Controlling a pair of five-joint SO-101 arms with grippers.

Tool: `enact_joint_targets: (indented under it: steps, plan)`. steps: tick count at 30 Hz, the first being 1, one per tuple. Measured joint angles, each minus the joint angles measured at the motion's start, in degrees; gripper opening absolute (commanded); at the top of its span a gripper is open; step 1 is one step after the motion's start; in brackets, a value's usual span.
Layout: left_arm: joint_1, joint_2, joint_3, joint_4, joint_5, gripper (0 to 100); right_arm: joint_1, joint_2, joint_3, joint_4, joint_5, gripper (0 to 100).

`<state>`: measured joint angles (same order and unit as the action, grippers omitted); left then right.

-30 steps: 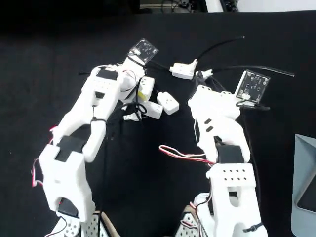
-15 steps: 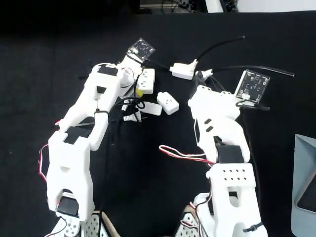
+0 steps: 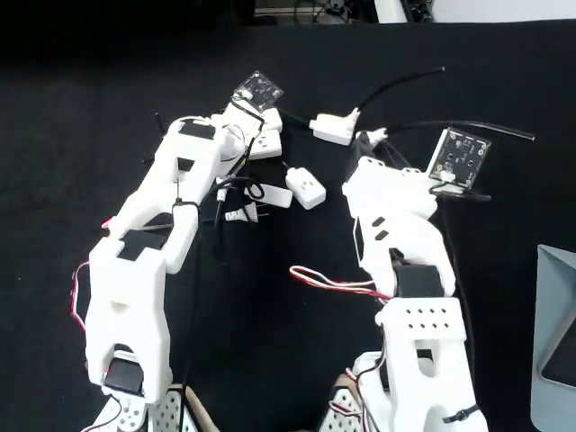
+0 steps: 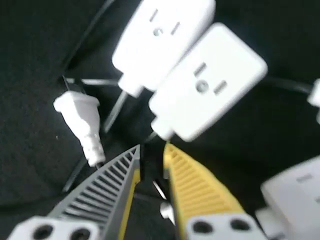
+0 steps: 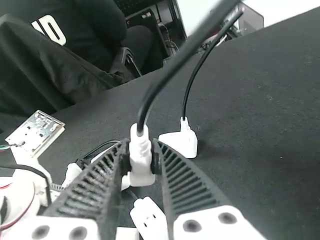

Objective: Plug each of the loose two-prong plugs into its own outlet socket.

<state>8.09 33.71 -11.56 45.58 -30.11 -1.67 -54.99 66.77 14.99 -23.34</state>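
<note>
White outlet socket (image 3: 265, 144) is lying apart from the two-prong plug (image 5: 141, 162), which the right gripper (image 5: 140, 147) jaws are clamping. The left gripper (image 4: 151, 150), jaws closing near the socket's cord (image 4: 143, 167), is still empty.

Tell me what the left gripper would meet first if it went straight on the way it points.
Probably the nearer white outlet socket, directly ahead of it; how close it lies is unclear.

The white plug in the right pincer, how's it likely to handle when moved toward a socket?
The plug itself looks like hard moulded plastic, so probably stiff and light in the right pincer. Its black cord arches away in a thick curve, so it will likely spring and tug the plug sideways.
</note>
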Motion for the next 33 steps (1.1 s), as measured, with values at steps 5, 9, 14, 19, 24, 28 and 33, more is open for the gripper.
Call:
enact_joint_targets:
  steps: [5, 9, 14, 19, 24, 28, 33]
  plan:
    - [0.00, -6.07, 0.00, 9.67, 0.00, 7, 0.00, 0.00, 0.00, 0.00, 0.00, 1.3]
    - [0.97, -9.05, 0.00, 17.67, 0.09, 14, 0.00, 0.00, 0.00, 0.00, 0.00, 1.3]
    - [3.16, -9.32, 0.00, 23.21, 0.18, 29, 0.00, 0.00, 0.00, 0.00, 0.00, 1.3]
    - [2.99, -9.41, 0.00, 23.47, 2.02, 29, 0.00, 0.00, 0.00, 0.00, 0.00, 1.3]
    - [5.36, -9.41, 0.00, 20.92, -0.35, 29, 0.00, 0.00, 0.00, 0.00, 0.00, 1.3]
    - [7.21, -9.41, 0.00, 20.66, -1.05, 29, 0.00, 0.00, 0.00, 0.00, 0.00, 1.3]
    - [9.49, -9.41, 0.44, 20.66, -4.66, 29, 0.00, 0.00, 0.00, 0.00, 0.00, 1.3]
